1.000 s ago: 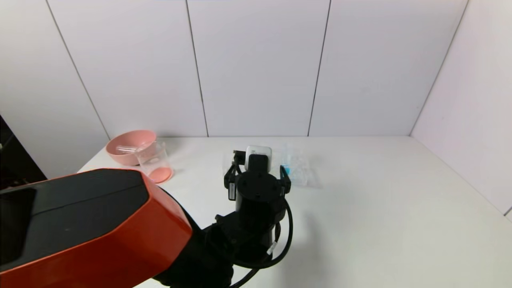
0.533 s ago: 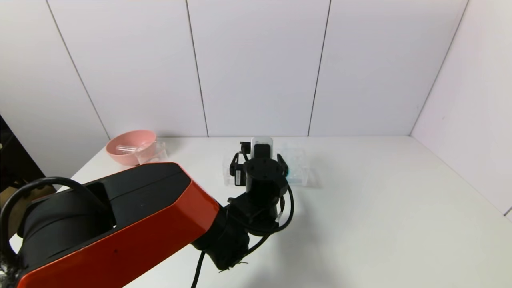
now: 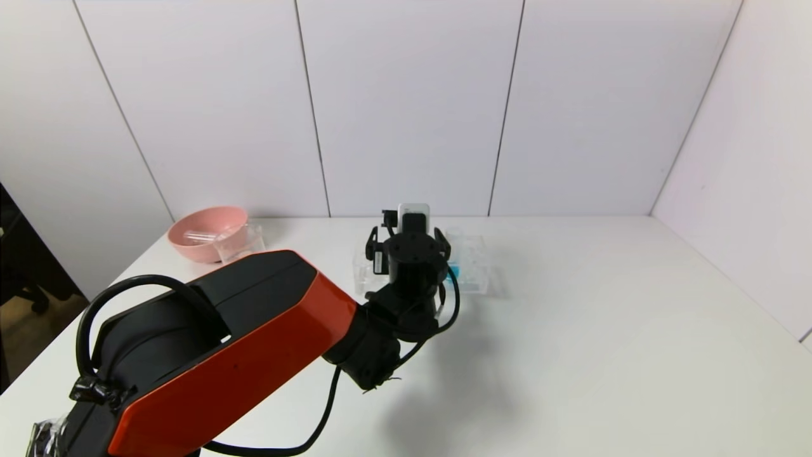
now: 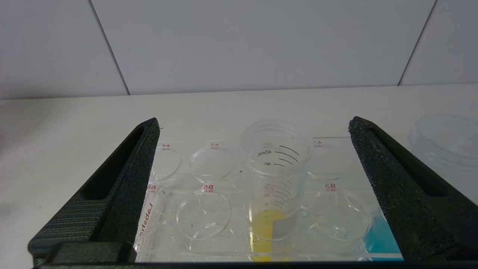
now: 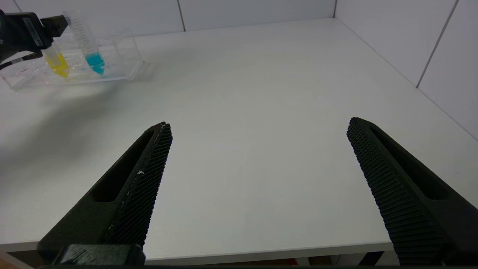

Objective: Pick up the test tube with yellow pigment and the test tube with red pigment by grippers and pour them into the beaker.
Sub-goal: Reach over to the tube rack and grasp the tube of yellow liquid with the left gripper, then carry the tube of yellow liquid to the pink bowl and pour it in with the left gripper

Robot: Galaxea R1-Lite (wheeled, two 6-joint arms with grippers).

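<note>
Lab bench, tube rack (image 4: 257,209) (labelled wells), white panel walls (image 3: 406,108)

Between the spread fingers of the left pincer (image 4: 254,123), black graduation marks reading "45mL" and "40" are being shown on the test tube with yellow pigment (image 4: 275,186); the lower figures on it are too faint to be read with certainty. Small red hole labels are being displayed on the clear tube rack (image 4: 209,194): "B5" on the left-finger side of the tube and "B3" on the right-finger side. Beside the left finger, red lettering beginning "Labsh" is being shown on the rack's edge.
</note>
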